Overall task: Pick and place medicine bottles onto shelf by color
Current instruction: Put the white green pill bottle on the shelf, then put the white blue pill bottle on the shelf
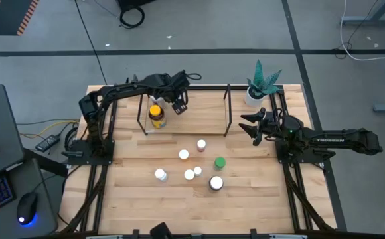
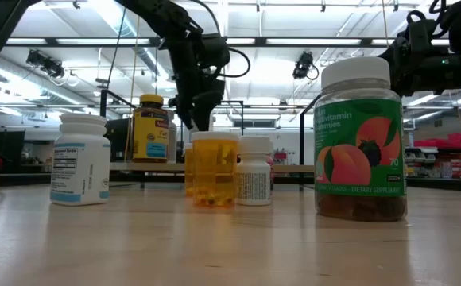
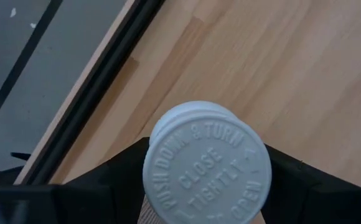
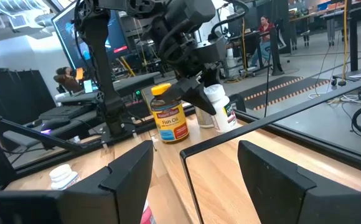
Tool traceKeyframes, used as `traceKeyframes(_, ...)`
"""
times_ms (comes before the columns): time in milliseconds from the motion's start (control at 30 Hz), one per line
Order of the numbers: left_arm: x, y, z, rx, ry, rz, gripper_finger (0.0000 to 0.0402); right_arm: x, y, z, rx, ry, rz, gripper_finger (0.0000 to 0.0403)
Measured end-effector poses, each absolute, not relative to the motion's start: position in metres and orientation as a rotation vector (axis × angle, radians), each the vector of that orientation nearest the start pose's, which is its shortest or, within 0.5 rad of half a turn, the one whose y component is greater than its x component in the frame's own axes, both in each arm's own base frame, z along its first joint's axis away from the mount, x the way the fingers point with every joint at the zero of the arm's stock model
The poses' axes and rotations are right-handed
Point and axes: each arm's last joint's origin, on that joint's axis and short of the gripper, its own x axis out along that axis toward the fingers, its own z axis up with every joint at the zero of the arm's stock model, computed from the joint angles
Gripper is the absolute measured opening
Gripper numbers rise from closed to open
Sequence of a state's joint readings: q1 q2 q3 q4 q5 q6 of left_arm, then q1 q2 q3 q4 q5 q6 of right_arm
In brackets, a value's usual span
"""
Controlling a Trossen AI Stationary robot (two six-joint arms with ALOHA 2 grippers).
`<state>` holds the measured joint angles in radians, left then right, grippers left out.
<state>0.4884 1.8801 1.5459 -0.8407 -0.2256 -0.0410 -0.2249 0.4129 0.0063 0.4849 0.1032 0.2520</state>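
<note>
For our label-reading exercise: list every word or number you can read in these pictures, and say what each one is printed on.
"PUSH DOWN & TURN" and "CLOSE TIGHTLY": white cap of the bottle in the left hand.
"Fish Oil": amber yellow-capped bottle on the shelf.
"Multivitamin", "70", "DIETARY SUPPLEMENT": green gummy bottle.
"TROSSEN": right arm.
Other bottles' print: too small to read.

The wooden surface (image 1: 133,199) carries the shelf (image 1: 206,116), a potted plant (image 1: 257,89) and loose medicine bottles (image 1: 199,166); an amber yellow-capped bottle (image 1: 156,117) stands on the shelf.
</note>
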Motion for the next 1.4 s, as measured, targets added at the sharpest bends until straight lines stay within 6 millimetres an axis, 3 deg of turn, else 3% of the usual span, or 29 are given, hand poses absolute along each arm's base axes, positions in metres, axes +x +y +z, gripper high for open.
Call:
traceKeyframes(867, 0.342, 0.187, 0.238, -0.163, 1.202, 0.638, 0.0272, 0.119, -0.030, 0.175, 0.245, -0.120, -0.316, 0.0243)
traceKeyframes(1200, 0.338, 0.181, 0.263, -0.075, 1.131, 0.660, 0.0273, 0.119, -0.030, 0.175, 0.245, -0.120, -0.316, 0.0243)
traceKeyframes(1400, 0.339, 0.164, 0.280, 0.008, 1.089, 0.604, 0.0273, 0.119, -0.030, 0.175, 0.245, -0.120, -0.316, 0.0243)
